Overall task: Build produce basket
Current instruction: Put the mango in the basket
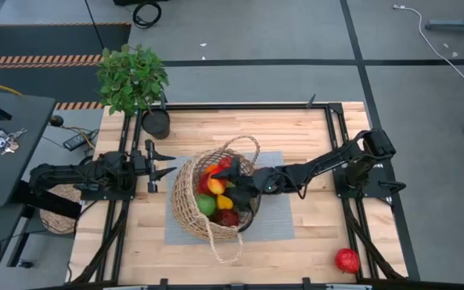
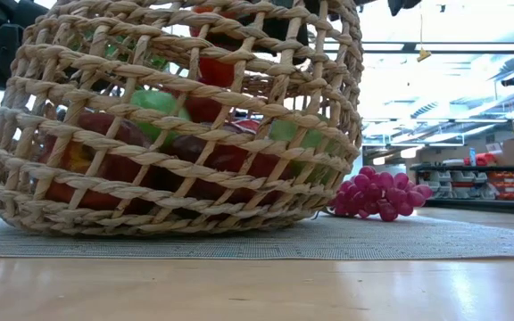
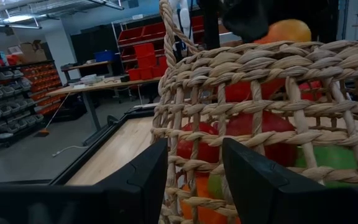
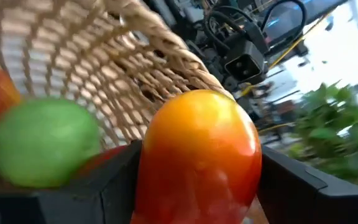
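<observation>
Basket: I see the large round open-weave tan wicker basket (image 1: 208,201) at the centre of the high view, on a grey woven mat (image 1: 276,221) that gives it a fixed spot on the light wooden table (image 1: 296,129).
Contents: it already holds most of the produce, with a green apple (image 1: 206,205), red fruit and yellow pieces heaped inside.
Right gripper (image 1: 234,190): I have it reaching in over the basket from the right of the frame. In the right wrist view its fingers clamp an orange-red rounded fruit (image 4: 202,155), carried above the pile so it can be let go inside the rim.
Left gripper (image 1: 167,161): it waits just left of the basket, fingers (image 3: 145,180) spread with nothing between them, clear of the other arm's path.
Left outside: a bunch of purple grapes (image 2: 380,194) lies on the mat beside the basket wall in the low view; a red apple (image 1: 346,260) sits at the lower right of the table.
Progress: I judge the build well along, with at least two pieces left to collect.
Risk: the heap looks high, so a released fruit may roll.
</observation>
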Controlling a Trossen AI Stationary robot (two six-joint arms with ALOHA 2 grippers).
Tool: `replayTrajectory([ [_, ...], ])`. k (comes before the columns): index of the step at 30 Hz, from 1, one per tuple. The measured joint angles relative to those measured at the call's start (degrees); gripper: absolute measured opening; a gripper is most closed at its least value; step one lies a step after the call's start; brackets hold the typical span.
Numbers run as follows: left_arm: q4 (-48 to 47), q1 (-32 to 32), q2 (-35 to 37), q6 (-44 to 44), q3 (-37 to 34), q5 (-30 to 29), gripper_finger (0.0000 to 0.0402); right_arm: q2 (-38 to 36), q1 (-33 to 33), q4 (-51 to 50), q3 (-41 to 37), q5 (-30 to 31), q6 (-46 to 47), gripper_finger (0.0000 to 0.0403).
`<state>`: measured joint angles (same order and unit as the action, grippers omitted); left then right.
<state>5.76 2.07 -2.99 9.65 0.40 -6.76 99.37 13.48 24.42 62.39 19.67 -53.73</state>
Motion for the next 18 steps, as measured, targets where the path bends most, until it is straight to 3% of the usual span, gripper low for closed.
replayTrajectory([
  [7, 0.0, 0.0, 0.0, 0.0, 0.0, 0.0, 0.016, 0.0, -4.0, 3.4, 0.0, -11.7, 21.2, 0.0278],
  [18, 0.0, 0.0, 0.0, 0.0, 0.0, 0.0, 0.016, -0.1, -8.5, 6.4, 0.0, -14.1, 54.7, 0.0278],
])
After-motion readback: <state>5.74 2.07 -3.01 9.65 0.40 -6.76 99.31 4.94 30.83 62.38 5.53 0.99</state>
